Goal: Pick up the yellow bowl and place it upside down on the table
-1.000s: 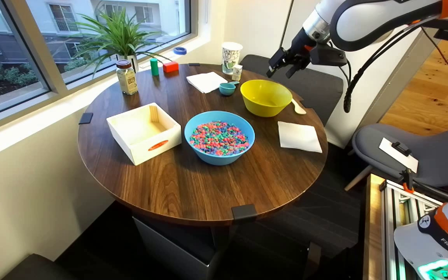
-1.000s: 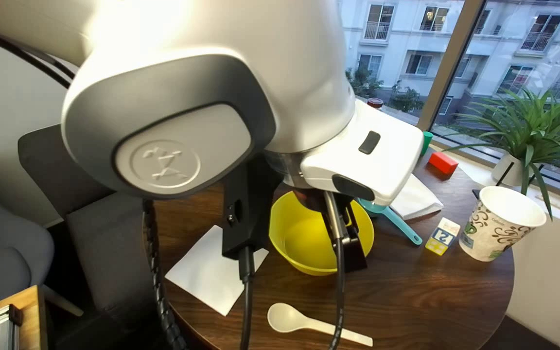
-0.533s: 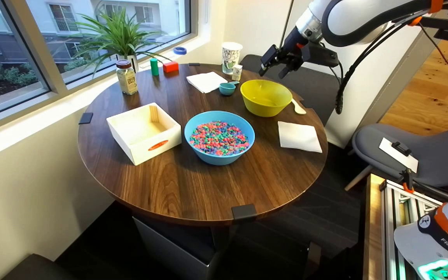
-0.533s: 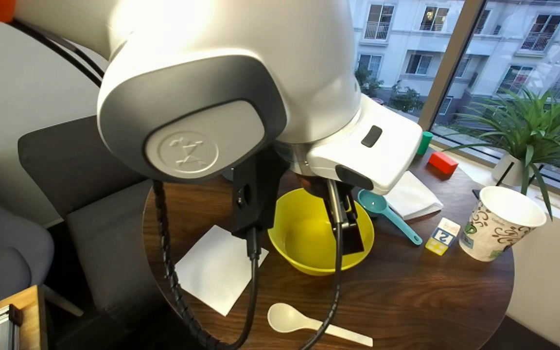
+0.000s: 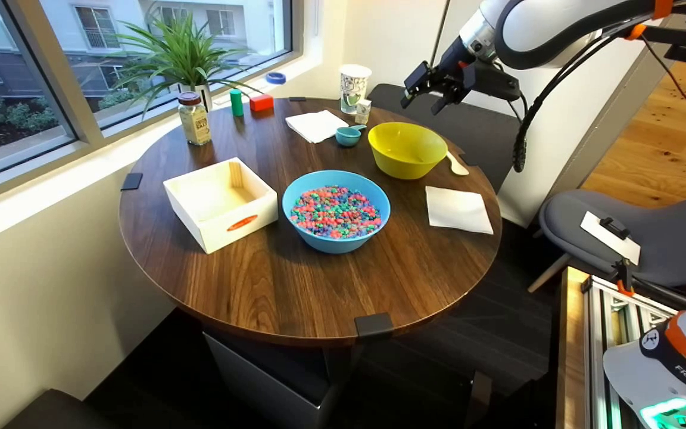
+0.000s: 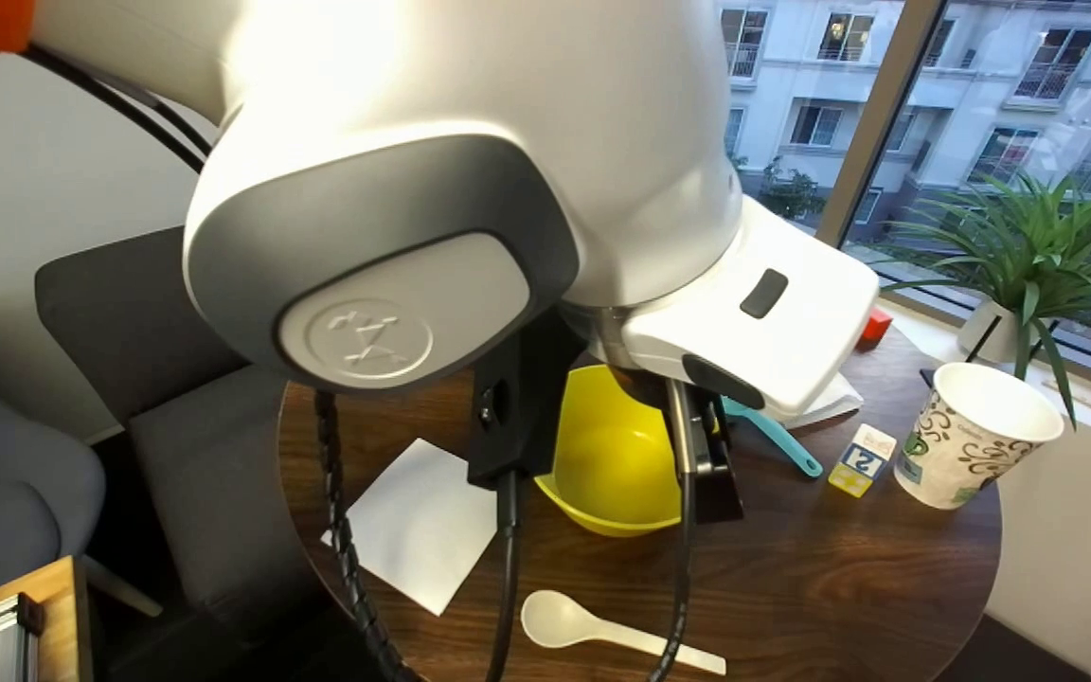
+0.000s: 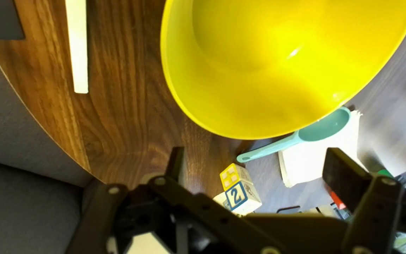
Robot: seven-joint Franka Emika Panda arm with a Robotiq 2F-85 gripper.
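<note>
Pincer (image 5: 420,108) spread wide, I hovered near the yellow bowl (image 5: 405,162), which sat mouth up on the tabletop (image 5: 313,292).

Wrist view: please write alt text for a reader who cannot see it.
Yellow bowl, open side up, cropped at top, on a wood-grain table. Lower in frame: a teal scoop, a block showing 2, and spread robotic fingers.

Blue bowl (image 5: 336,245) of multicoloured pieces (image 5: 337,211) just beside a pale open-topped box (image 5: 218,232).
</note>
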